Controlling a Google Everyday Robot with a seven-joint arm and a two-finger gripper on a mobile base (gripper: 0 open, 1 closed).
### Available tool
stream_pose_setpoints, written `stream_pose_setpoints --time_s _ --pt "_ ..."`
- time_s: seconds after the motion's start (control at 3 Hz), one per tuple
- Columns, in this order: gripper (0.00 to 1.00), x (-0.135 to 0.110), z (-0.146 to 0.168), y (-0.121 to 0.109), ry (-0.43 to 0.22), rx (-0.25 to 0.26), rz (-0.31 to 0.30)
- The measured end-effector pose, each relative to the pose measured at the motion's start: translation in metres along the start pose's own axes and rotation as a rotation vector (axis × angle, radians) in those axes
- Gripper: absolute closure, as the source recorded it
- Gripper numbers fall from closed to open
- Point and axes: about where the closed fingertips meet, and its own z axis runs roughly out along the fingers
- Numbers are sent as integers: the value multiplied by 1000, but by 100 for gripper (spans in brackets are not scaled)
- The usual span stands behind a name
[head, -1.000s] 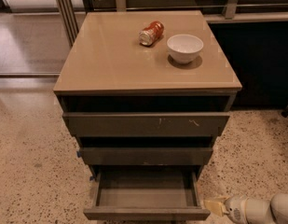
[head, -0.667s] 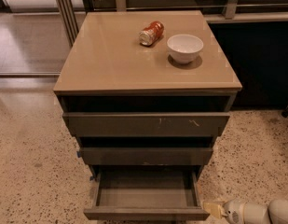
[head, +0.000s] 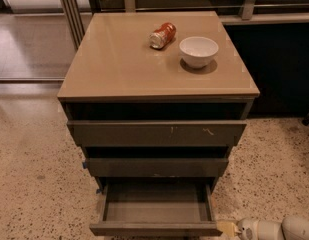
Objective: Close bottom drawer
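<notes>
Found the gripper (head: pixel 227 228) low off the cabinet's (head: pixel 119 69) front right corner, just beside the open bottom drawer (head: pixel 155 229); could not tell its grip.

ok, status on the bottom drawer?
Claw low right, at the bottom drawer front's right corner. Drawer wide open, not yet pushed. Tipped soda can and white bowl up on cabinet top, off its path.

On the tan cabinet top (head: pixel 114 66) a red can (head: pixel 162 35) is laid sideways beside a white bowl (head: pixel 198 51); the gripper (head: pixel 228 228) is seen low, bottom right.
</notes>
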Motion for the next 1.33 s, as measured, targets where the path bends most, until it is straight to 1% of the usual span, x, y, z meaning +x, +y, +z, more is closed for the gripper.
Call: stream_pose_setpoints --time_s 0.33,0.67,1.0,1.33 --pt "100 14 20 -31 30 -9 79" --pt "100 14 20 -32 30 -8 79" --pt "100 21 26 -41 27 -7 119" --pt "100 28 39 -56 24 -23 147"
